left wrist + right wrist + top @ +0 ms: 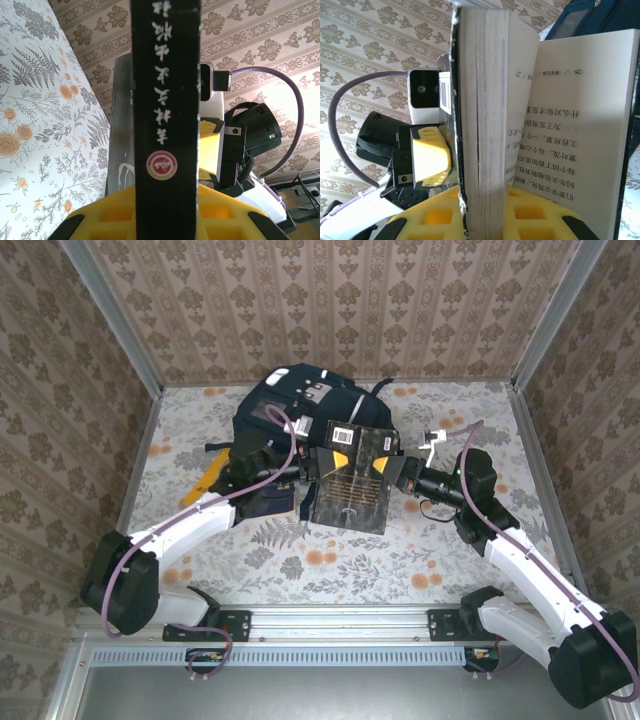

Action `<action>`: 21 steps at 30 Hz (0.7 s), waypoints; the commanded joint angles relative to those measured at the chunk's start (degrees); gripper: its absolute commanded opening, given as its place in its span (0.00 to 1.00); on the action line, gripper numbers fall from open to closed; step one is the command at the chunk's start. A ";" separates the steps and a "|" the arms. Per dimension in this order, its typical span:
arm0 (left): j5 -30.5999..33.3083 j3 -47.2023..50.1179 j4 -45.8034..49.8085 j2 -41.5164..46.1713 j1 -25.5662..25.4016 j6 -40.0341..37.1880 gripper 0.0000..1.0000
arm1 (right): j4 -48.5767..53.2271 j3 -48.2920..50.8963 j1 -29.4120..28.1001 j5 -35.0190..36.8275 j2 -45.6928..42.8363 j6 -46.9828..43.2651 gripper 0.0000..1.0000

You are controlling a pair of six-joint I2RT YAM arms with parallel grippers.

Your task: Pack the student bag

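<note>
Top view: the student bag [290, 405] lies on the table [420, 560] just behind the black book [350, 475], whose far edge overlaps it. The left gripper [308, 465] pinches the book's left edge and the right gripper [398, 477] pinches its right edge.

Left wrist: the book's spine stands between 2 yellow fingers [110, 215] pressed against it.

Right wrist: the right gripper's jaws clamp the book's page block. A loose page [580, 125] fans out right of the block, and blue bag fabric shows behind the book's top corner.
</note>
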State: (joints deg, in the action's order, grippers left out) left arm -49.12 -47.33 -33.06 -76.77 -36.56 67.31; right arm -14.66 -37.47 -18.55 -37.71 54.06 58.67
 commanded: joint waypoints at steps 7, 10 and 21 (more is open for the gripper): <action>-0.93 -1.76 -3.17 3.10 0.26 -2.09 0.02 | 7.27 -2.16 -0.29 5.69 1.24 -5.20 0.59; -0.04 -1.90 -2.76 3.56 0.50 -2.36 0.01 | 8.74 -2.32 -0.46 6.55 1.13 -5.92 0.74; 0.94 -2.85 -2.74 5.45 1.05 -2.45 0.00 | 13.49 -2.79 -0.79 4.27 4.55 -10.37 1.00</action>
State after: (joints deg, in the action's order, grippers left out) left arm -48.16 -47.33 -32.05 -74.46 -35.83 65.98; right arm 0.86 -40.82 -18.79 -29.52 56.84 48.71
